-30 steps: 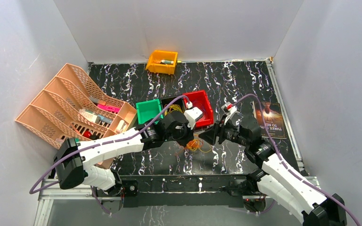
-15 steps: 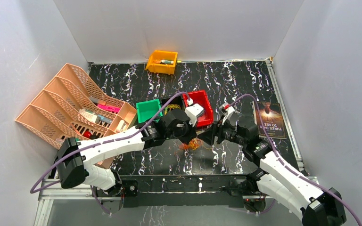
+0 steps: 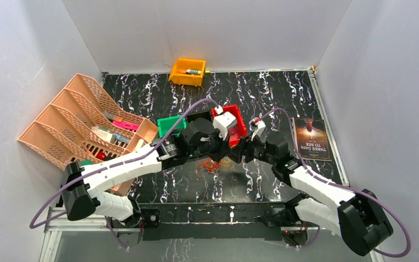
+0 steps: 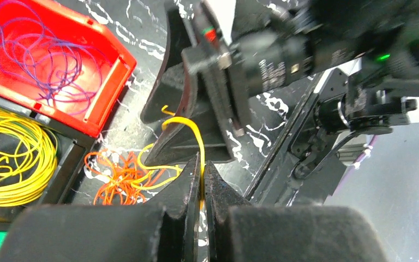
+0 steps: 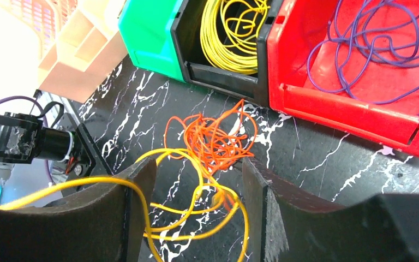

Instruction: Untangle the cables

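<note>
Separating thin yellow wire cable (image 4: 181,120) from tangled orange wire bunch (image 5: 213,139), lying at 6 o'clock of black plastic bin (image 5: 218,79): left gripper (image 4: 202,180) pinches yellow; wide-jawed right gripper (image 5: 196,169) should pin orange, then part slowly.

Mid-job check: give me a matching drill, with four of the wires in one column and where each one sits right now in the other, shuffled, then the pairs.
Wires
1. thin purple wire bundle
2. coiled yellow wire bundle
3. tangled orange wire bunch
4. loose yellow wire strand

Places
A. lying on the black marbled table
B. pinched between the shut jaws of the left gripper
C. in the red plastic bin
D. in the black plastic bin

Pairs: 1-C, 2-D, 3-A, 4-B
</note>
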`<state>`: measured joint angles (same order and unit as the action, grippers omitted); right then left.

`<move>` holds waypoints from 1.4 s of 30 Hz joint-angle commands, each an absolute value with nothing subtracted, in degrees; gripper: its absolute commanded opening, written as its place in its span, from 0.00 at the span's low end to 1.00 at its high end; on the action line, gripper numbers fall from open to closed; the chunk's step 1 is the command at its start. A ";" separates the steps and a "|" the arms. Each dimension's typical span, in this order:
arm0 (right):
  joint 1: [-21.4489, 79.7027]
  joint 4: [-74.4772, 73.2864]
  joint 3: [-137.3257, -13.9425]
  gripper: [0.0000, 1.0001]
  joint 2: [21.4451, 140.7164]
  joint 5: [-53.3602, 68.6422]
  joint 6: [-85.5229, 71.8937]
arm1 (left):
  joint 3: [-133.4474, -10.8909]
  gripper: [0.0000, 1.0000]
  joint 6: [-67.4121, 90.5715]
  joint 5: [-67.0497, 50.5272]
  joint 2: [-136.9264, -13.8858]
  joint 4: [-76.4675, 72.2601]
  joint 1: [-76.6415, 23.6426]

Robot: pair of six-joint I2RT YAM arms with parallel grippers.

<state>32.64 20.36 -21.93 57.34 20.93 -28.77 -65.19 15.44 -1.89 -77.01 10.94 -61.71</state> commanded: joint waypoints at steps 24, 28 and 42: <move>33.22 34.20 -10.56 0.67 63.58 20.84 -31.72 | -88.98 0.00 11.50 4.76 -75.08 14.51 -61.70; 33.15 31.29 -9.86 0.67 59.45 18.98 -31.60 | -92.35 0.00 9.78 5.73 -75.90 16.03 -61.70; 33.14 24.69 -6.51 0.68 51.97 16.60 -30.62 | -103.17 0.00 2.29 12.11 -77.40 19.51 -61.70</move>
<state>33.04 24.29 -7.62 52.60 16.88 -30.87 -98.50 6.37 8.10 -77.54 18.22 -61.71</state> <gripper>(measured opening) 0.675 0.014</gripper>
